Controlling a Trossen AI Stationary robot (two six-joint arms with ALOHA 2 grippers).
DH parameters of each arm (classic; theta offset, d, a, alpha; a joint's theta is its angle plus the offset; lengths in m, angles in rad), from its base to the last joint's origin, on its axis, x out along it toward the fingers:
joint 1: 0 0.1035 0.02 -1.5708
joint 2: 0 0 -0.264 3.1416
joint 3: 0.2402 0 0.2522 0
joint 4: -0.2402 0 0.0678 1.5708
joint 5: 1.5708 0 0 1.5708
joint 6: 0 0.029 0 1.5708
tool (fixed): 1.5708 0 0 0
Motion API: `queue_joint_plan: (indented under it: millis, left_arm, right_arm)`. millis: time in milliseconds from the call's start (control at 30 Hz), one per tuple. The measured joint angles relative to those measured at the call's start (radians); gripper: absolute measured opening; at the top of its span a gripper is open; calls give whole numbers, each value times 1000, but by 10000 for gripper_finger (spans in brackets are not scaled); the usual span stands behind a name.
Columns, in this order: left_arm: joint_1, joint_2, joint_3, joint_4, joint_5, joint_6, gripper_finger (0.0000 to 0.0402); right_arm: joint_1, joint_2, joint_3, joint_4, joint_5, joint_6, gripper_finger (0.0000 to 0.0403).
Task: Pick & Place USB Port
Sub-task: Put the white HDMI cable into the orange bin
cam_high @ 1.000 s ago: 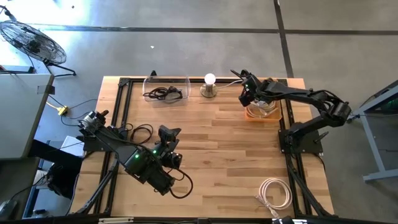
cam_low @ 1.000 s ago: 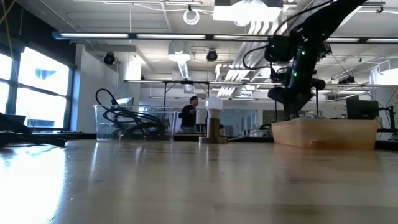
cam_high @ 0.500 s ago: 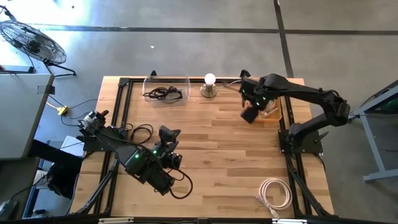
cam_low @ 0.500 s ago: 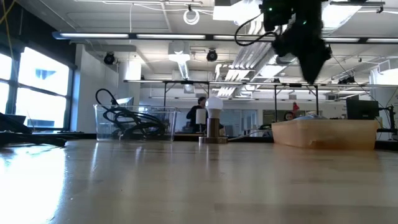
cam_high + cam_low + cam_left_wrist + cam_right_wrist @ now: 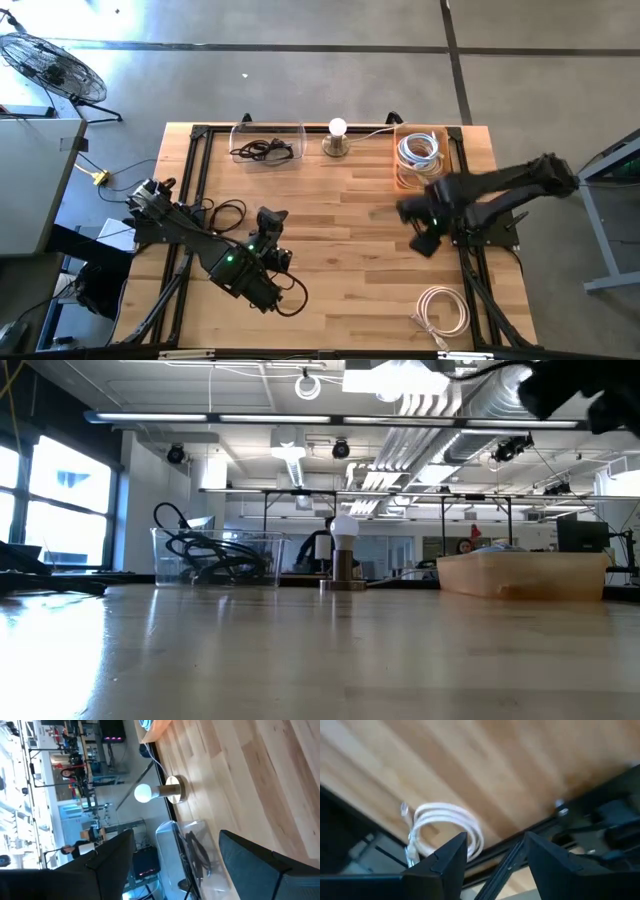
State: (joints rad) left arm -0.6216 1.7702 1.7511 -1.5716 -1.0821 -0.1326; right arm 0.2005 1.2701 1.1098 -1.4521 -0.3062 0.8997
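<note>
A white coiled USB cable (image 5: 418, 150) lies inside the tan bin (image 5: 445, 160) at the table's far right. A second white coiled cable (image 5: 443, 308) lies on the table near the near right corner; it also shows in the right wrist view (image 5: 447, 827). My right gripper (image 5: 422, 238) is open and empty above the table's right side, between the bin and that second coil; its own view (image 5: 492, 855) shows the gap between the fingers. My left gripper (image 5: 268, 220) rests open and empty at the table's left (image 5: 175, 865).
A clear container (image 5: 267, 145) holding black cable stands at the far edge, and a small lamp with a round bulb (image 5: 337, 135) stands next to it. The tan bin shows at the right of the low view (image 5: 525, 575). A black frame rail (image 5: 470, 270) runs along the table's right side.
My right gripper has risen from over the tan bin and swung fast toward the table's near edge, along the right side. The white coil in the bin, covered by the gripper before, now lies in plain view.
</note>
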Motion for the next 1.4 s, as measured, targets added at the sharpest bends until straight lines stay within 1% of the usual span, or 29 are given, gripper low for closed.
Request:
queue_joint_plan:
  millis: [100, 167, 233, 300, 433, 533, 633, 800, 867, 967, 1200, 1400]
  left_arm:
    - [0, 0, -1, 0, -9, -4, 286]
    - [0, 0, -1, 1, -9, -4, 286]
    - [0, 0, -1, 0, -13, -4, 286]
    - [0, 0, -1, 2, -19, -4, 286]
    - [0, 0, -1, 10, -20, -8, 286]
    - [0, 0, -1, 23, -20, -8, 286]
    - [0, 0, -1, 39, -20, -6, 286]
    - [0, 0, -1, 43, -23, -5, 286]
    - [0, 0, -1, 43, -27, -4, 286]
    - [0, 0, -1, 44, -28, -4, 286]
    - [0, 0, -1, 44, -35, -4, 286]
    - [0, 0, -1, 49, -32, -4, 286]
  right_arm:
    - [166, 0, -35, 123, -36, 139, 188]
    - [268, 0, -67, 248, -60, 229, 188]
    - [363, 0, -104, 403, -51, 296, 188]
    - [444, 0, -148, 562, -23, 340, 188]
    - [568, 1, -248, 845, 95, 402, 188]
    - [625, 1, -323, 984, 151, 396, 188]
    - [659, 1, -388, 1016, 143, 397, 188]
    - [676, 2, -468, 1021, 45, 317, 188]
    - [676, 1, -481, 1022, 28, 298, 188]
    - [671, 1, -486, 1014, 34, 260, 188]
    - [655, 1, -486, 991, 95, 172, 188]
    - [636, 1, -486, 948, 95, 155, 188]
